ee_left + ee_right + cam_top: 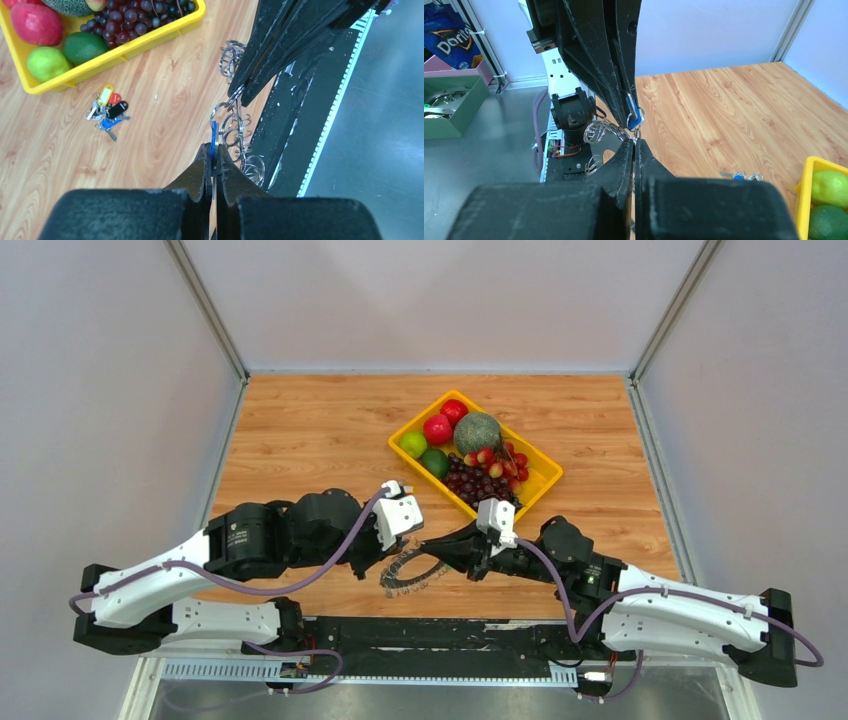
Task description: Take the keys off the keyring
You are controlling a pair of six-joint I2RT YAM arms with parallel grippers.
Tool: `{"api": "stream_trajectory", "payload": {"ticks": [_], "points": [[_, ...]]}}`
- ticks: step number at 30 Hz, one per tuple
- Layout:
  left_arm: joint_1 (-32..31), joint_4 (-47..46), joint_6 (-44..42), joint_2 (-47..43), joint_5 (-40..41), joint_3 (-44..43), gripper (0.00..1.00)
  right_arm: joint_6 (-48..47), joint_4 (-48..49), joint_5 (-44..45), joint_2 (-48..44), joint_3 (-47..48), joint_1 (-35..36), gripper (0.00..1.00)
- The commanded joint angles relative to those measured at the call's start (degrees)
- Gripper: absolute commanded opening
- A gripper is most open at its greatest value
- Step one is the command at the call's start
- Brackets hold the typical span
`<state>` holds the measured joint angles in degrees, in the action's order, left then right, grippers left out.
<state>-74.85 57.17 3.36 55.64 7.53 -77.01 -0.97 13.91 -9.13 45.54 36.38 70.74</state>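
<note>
The left claw (212, 153) pinched a blue-headed key (214, 132), the right claw (634, 145) pinched the keyring (424, 569) just beyond it; the many small metal rings were still threaded, other keys lay loose on the table.

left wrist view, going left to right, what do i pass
lime → small cluster of coloured keys → blue-headed key in the left gripper → right gripper on the keyring
</note>
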Motion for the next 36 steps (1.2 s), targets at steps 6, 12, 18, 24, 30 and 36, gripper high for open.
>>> {"api": "stream_trajectory", "payload": {"ticks": [6, 12, 18, 24, 30, 36], "points": [[0.31, -3.39, 1.58, 2.62, -4.15, 1.01, 0.0, 0.69, 1.43, -0.03, -2.45, -1.84, 0.03, 0.16], [0.32, -1.85, 1.11, 2.9, -5.28, -3.42, 0.0, 0.63, -1.02, 0.72, -2.54, -2.41, 0.01, 0.35], [0.3, 1.26, 1.82, 5.9, -7.15, -6.45, 0.0, 0.49, -1.06, 0.86, -1.17, -1.58, 0.02, 0.36], [0.32, 1.21, 2.09, 7.04, -8.35, -6.33, 0.0, -0.31, -1.17, -0.34, 0.91, 0.43, 0.03, 0.35], [0.32, 0.51, 2.01, 6.51, -8.16, -6.0, 0.0, -0.08, -1.17, -0.88, 2.09, 1.17, 0.06, 0.18], [0.3, 1.38, 2.62, 5.85, -6.77, -5.47, 0.0, -0.08, -1.78, -0.13, 0.67, 0.25, -0.04, 0.02]]}}
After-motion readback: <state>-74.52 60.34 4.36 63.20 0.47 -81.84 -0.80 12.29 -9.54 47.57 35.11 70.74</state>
